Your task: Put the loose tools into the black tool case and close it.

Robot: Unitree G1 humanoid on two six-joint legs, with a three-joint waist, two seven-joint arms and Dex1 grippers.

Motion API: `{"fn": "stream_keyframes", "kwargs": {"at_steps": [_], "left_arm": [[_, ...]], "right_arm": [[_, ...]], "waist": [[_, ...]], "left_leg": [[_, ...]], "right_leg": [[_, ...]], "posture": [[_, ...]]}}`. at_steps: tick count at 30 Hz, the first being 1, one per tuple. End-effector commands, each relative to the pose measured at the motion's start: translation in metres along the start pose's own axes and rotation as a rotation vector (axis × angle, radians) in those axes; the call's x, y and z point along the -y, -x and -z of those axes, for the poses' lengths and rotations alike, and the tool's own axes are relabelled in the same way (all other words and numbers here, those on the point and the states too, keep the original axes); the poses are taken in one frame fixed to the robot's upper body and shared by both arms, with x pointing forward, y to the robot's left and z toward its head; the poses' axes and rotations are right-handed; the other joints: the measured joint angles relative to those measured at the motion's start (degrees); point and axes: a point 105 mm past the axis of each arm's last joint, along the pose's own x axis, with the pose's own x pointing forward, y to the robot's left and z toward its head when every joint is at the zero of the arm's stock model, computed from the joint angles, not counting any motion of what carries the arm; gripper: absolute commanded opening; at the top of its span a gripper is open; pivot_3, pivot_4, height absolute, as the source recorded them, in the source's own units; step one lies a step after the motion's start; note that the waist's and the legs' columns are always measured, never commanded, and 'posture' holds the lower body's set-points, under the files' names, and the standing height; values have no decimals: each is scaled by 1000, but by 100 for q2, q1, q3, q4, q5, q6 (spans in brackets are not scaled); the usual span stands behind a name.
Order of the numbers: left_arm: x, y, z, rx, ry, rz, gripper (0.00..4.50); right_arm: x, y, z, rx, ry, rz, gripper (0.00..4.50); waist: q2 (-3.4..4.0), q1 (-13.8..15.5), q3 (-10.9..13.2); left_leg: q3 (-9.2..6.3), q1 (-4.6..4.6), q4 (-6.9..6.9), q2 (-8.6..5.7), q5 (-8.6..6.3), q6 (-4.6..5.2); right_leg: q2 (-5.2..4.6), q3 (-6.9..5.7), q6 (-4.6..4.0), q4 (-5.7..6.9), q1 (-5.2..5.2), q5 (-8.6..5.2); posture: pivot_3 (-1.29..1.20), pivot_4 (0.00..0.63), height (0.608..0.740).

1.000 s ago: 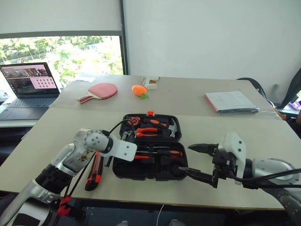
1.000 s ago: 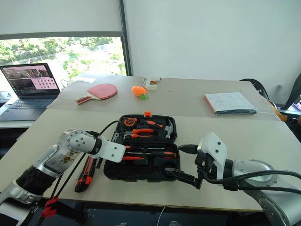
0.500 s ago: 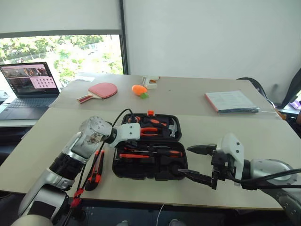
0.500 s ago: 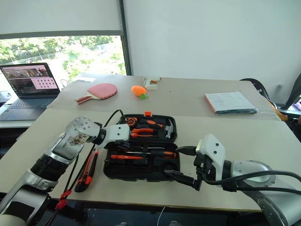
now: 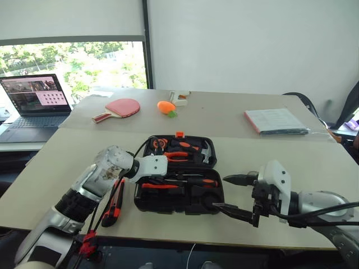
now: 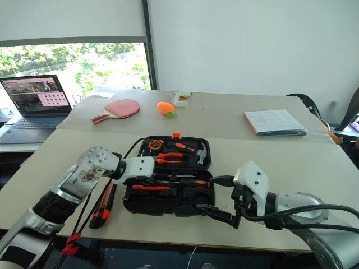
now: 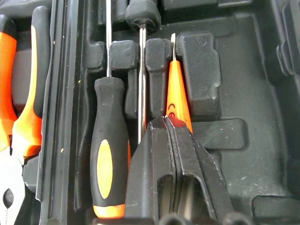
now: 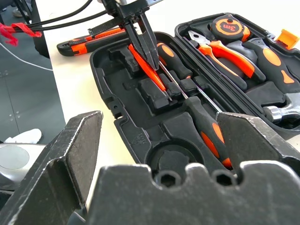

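Looking down from the head views, the case (image 5: 178, 176) lies open on the near bench (image 5: 291, 151), lid half away from the robot with pliers (image 5: 180, 157), hammer (image 5: 205, 152) and tape measure (image 5: 159, 143) seated in it. The left hand (image 6: 150, 180) is clenched, tips pressed down in the case's near half, while the right hand (image 5: 234, 193) hangs released, jaws spread wide, just off the case's right edge. The knife (image 5: 113, 203) lies loose on the bench just left of the case, its long axis running toward and away from the robot, right under the left forearm; so the left arm is much the nearer one for it, and the hand would have to draw back and to its own left to reach it. In the left wrist view the shut fingertips (image 7: 165, 123) rest on the handle of the slim orange screwdriver (image 7: 176, 89), which lies in its slot parallel to a black-and-orange screwdriver (image 7: 108, 140) beside it; whether they pinch it or merely push it home I cannot tell. In the right wrist view the same closed tips meet the orange screwdriver (image 8: 146, 69), a second long screwdriver (image 8: 206, 129) sits in the adjoining slot, a round recess (image 8: 168, 164) near the camera looks empty, and the knife (image 8: 89, 41) shows beyond the case wall.
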Motion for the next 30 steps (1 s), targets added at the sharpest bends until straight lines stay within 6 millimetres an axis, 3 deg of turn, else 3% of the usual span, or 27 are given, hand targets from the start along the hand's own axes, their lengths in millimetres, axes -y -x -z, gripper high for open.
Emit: {"fn": "stream_keyframes", "kwargs": {"at_steps": [1, 11, 19, 26, 30], "left_arm": [[13, -7, 3, -21, -46, 47, 58], [24, -9, 19, -91, -152, 46, 58], [27, -10, 20, -97, -225, 13, 58], [4, -2, 12, -36, -121, -74, 58], [-5, 10, -7, 90, 25, -66, 58]], "right_arm": [[-2, 1, -10, 39, 49, 5, 4500], [-2, 0, -8, 39, 38, 5, 4500], [0, -1, -5, 32, 29, 6, 4500], [0, -2, -5, 33, 26, 1, 4500], [0, -2, -4, 32, 27, 0, 4500]], "waist": [[0, -2, 0], [2, -25, -2], [7, -15, -6], [11, 2, -9], [10, 20, -8]], "left_leg": [[0, 1, 0, 0, 0, 0], [1, 11, -6, 2, 0, 0], [2, 13, -8, 1, -1, 0], [4, 15, -6, 0, 0, 0], [6, 8, 3, -1, 0, 0]], "right_leg": [[0, 0, 0, 0, 1, 0], [1, 5, -1, 0, 5, -1], [-1, 6, -1, -2, 8, -1], [-1, 5, 0, -1, 10, -1], [-1, 1, 2, 1, 10, 0]], "posture": [[0, 150, 740], [0, 150, 740], [0, 150, 740], [0, 150, 740], [0, 150, 740]]}}
